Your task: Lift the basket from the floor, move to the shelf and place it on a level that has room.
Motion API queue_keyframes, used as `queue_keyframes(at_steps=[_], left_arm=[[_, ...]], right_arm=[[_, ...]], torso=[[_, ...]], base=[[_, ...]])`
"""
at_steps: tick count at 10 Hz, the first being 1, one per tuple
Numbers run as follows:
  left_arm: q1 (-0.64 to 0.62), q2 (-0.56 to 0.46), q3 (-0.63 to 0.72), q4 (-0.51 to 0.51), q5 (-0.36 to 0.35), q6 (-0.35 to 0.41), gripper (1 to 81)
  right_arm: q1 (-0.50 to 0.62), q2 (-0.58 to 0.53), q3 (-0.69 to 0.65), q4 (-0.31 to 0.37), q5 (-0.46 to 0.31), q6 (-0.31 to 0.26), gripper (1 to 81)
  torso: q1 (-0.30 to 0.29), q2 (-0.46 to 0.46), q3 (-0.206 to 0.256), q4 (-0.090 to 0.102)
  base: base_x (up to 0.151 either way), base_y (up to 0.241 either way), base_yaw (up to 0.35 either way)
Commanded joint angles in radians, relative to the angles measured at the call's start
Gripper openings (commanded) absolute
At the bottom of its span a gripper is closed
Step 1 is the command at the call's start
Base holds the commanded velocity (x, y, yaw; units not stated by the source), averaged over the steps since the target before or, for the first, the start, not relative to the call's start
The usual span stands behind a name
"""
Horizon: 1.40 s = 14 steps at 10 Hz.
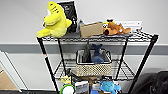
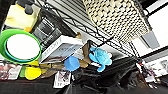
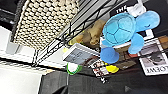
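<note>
From my station I saw the basket point(image 1: 93, 65) sitting on the shelf point(image 1: 145, 53), on the level point(image 1: 122, 70) second from the top, roughly in the middle of that wire tier. Its beige woven side faced me, and a dark blue soft toy point(image 1: 97, 55) stood up out of it beside a dark flat item I could not identify. On the top tier sat a yellow plush toy point(image 1: 54, 20), a brown cardboard box point(image 1: 91, 29) and an orange plush point(image 1: 116, 28). On the tier under the basket I made out a light blue turtle plush point(image 1: 109, 86), a green-rimmed white dish point(image 1: 67, 89) and a white box point(image 1: 81, 87).

Both wrist cameras looked at the woven side of the basket point(image 2: 117, 17) point(image 3: 42, 21). I could not tell how either hand stood, wide or narrow, since the fingers were not distinguishable in my feeds.
</note>
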Motion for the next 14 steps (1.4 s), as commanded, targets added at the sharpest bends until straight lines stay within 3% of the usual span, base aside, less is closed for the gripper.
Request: queue_keyframes(at_steps=[1, 6, 14], left_arm=[[0.210, 0.047, -0.095, 0.091, -0.258, 0.037, 81.1], [0.426, 0.176, -0.272, 0.096, -0.252, 0.048, 81.1], [0.612, 0.522, -0.754, 0.113, -0.252, 0.046, 81.1]], right_arm=[[-0.041, 0.016, -0.024, -0.036, 0.015, -0.006, 81.1], [-0.260, 0.128, -0.136, -0.106, 0.013, -0.008, 81.1], [-0.529, 0.474, -0.556, -0.189, 0.016, -0.011, 81.1]], torso=[[0.000, 0.000, 0.000, 0.000], [-0.001, -0.001, 0.001, 0.000], [-0.003, -0.003, 0.003, 0.000]], base=[[0.000, 0.000, 0.000], [0.000, 0.000, 0.000], [0.000, 0.000, 0.000]])
